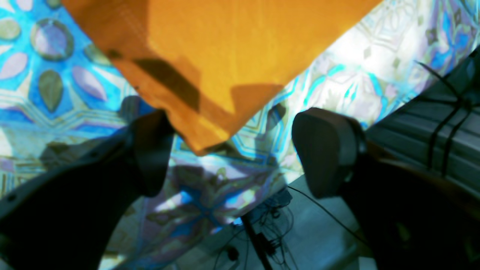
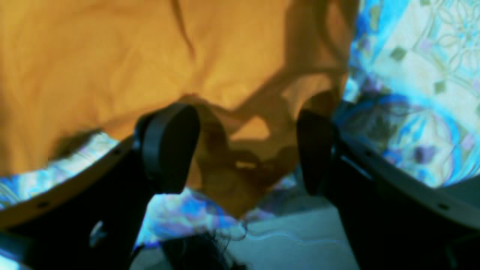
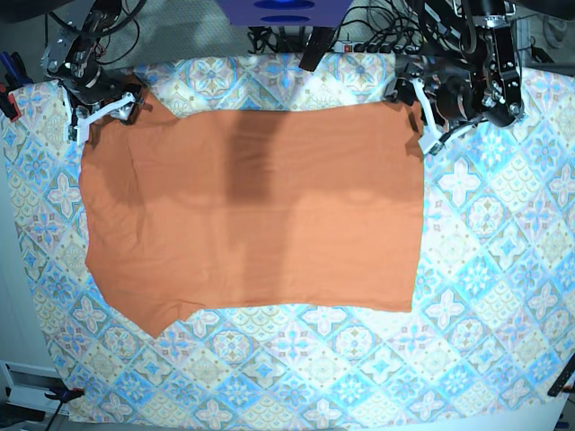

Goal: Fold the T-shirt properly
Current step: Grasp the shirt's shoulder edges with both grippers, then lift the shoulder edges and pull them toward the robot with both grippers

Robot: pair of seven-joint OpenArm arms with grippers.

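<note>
Left gripper [image 1: 232, 150]: two dark, near-black fingers, broad rounded pads [image 1: 324, 150], matte grey-black faces. Finger bodies smooth moulded plastic, small screw holes along edge.
Right gripper [image 2: 247, 150]: same dark fingers, curved outer shells, round screw holes, rounded pad tips.
Base view: both arms black, exposed joints, white bracket pieces near wrists, thin black cables looped along links.
</note>
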